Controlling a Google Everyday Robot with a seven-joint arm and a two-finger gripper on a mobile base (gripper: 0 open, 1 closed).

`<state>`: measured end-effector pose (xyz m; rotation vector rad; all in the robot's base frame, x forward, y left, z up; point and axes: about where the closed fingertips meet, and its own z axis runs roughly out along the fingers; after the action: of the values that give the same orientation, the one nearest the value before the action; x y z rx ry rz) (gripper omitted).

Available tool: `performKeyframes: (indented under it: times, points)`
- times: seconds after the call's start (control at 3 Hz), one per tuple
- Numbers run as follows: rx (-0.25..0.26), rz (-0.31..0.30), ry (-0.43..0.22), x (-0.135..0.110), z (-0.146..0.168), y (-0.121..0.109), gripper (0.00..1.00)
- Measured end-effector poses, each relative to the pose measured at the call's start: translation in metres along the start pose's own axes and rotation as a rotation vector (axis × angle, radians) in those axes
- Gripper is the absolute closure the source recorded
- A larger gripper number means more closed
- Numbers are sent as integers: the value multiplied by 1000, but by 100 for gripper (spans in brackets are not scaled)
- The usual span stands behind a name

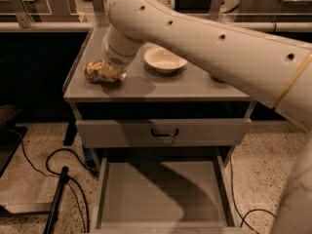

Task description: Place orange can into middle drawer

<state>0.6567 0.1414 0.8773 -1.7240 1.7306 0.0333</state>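
Camera view from above and in front of a grey metal cabinet. The robot's pale arm point(219, 48) enters from the right foreground and reaches diagonally across the frame to the left part of the worktop point(195, 84). Its claw point(114, 68) is lowered at the arm's far end, directly against the orange can point(100, 71); the wrist housing covers the claw from this angle, so it cannot be told whether it is wide, narrow, or closed on the can. The orange can, crumpled and glinting gold with silvery patches, is on its side just above the worktop near the left edge, its right end hidden under the wrist. A shallow white bowl point(165, 60) sits upright on the worktop just to the right of the wrist, apart from the can. Below the worktop, a closed drawer front point(117, 132) carries a black handle point(164, 132) at its centre. Beneath it, the middle drawer point(161, 194) is pulled out towards the camera, a broad shallow tray with low side walls, partly crossed by the arm's shadow. The can is just above the worktop, not in this drawer. On the speckled floor point(273, 155) to the left of the cabinet, black cables point(53, 160) loop beside a dark rod point(56, 199).
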Motion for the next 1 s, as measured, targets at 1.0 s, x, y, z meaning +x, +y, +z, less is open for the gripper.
performKeyframes:
  times: [1.0]
  points:
    - [68, 21, 0, 6, -41, 31, 100]
